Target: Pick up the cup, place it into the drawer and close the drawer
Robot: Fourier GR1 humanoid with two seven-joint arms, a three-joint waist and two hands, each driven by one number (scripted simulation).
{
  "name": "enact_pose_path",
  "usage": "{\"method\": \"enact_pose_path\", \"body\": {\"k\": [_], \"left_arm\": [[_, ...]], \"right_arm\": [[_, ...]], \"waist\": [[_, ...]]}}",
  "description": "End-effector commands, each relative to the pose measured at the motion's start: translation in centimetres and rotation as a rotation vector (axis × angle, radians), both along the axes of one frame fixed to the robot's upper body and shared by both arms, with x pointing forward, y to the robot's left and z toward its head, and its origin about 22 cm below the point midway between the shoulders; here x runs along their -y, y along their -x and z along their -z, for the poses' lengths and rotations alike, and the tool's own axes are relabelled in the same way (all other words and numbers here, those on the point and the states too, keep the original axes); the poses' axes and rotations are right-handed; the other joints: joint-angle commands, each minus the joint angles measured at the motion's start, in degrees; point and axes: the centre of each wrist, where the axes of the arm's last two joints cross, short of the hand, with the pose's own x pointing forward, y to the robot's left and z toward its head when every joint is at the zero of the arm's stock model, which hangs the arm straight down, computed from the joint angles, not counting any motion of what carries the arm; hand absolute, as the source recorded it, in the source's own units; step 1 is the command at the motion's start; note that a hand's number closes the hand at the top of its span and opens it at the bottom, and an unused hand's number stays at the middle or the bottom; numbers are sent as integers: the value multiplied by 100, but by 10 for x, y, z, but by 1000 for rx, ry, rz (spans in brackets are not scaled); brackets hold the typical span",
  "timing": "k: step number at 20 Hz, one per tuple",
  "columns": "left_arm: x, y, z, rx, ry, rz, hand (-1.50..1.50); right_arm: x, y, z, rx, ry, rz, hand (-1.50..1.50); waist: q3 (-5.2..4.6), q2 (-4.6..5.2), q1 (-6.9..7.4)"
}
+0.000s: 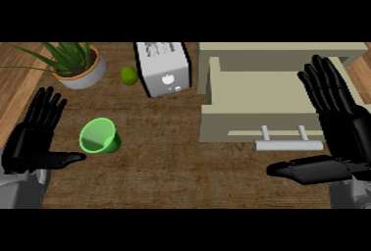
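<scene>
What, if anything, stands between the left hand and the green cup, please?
Nothing visible does. The left hand is open just left of the cup, with only bare counter between them. The plant, lime and toaster sit farther back, out of that path.

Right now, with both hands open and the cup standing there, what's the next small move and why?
Probably bring the left hand rightward to the green cup and curl round it. The cup stands upright on the counter just beside that hand, nothing is held yet, and the drawer already stands open, with the right hand near it.
</scene>
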Motion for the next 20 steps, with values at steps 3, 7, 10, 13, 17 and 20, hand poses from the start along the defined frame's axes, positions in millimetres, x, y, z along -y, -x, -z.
{"method": "enact_pose_path", "body": {"k": [3, 7, 10, 13, 17, 20], "left_arm": [[6, -4, 61, -86, -35, -51, -150], [-16, 6, 80, -105, -25, -56, -150], [-30, 7, 92, -101, -25, -66, -150], [-15, -3, 103, -124, -39, -63, -150], [-34, 16, 127, -133, -46, -68, -150], [-16, 23, 147, -116, -57, -87, -150]], "right_arm": [[0, 3, -13, 2, -3, -7, -150], [1, -20, -6, 12, 7, 15, -150], [16, -12, -13, 25, -13, 19, -150], [19, -16, -26, 7, 14, 6, -150], [13, -6, -16, 23, 5, 9, -150], [19, -16, -17, 27, -9, 14, -150]], "waist": [[-5, 6, -56], [-3, 6, -4], [-3, 3, -20], [-3, 3, -22], [-8, 16, -64], [-13, 29, -82]]}}
